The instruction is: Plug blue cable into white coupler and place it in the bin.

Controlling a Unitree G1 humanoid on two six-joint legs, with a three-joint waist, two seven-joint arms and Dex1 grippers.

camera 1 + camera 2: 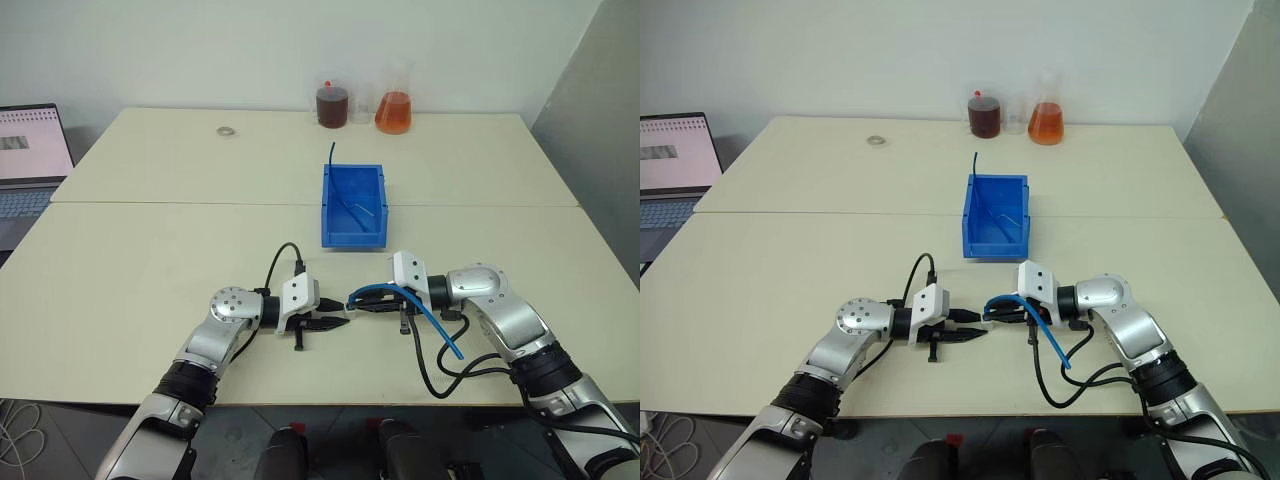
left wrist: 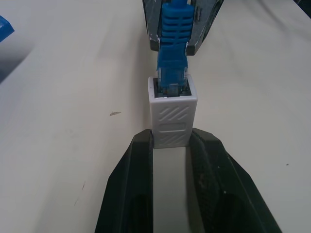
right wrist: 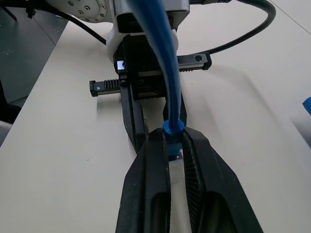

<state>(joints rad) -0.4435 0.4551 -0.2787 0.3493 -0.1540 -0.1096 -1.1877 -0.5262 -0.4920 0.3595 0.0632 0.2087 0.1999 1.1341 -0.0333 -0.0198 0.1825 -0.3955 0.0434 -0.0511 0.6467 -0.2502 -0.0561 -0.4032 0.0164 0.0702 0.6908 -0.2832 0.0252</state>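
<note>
My left gripper (image 2: pixel 170 145) is shut on the white coupler (image 2: pixel 173 114), whose dark socket faces the right gripper. My right gripper (image 3: pixel 174 145) is shut on the blue cable (image 3: pixel 160 48) just behind its plug. The plug's blue boot (image 2: pixel 173 29) stands at the coupler's mouth, with its clear tip inside the socket. Both grippers meet tip to tip low over the near table, left gripper (image 1: pixel 338 322) and right gripper (image 1: pixel 357 298). The cable (image 1: pixel 432 322) loops back over the right wrist. The blue bin (image 1: pixel 352 238) stands just beyond them, at mid table.
A thin dark cable (image 1: pixel 348 200) lies in the bin, one end poking up over the far rim. Two flasks with brown (image 1: pixel 332 105) and orange (image 1: pixel 394 110) liquid stand at the table's far edge. A small ring (image 1: pixel 226 131) lies far left. A laptop (image 1: pixel 30 160) sits at the left.
</note>
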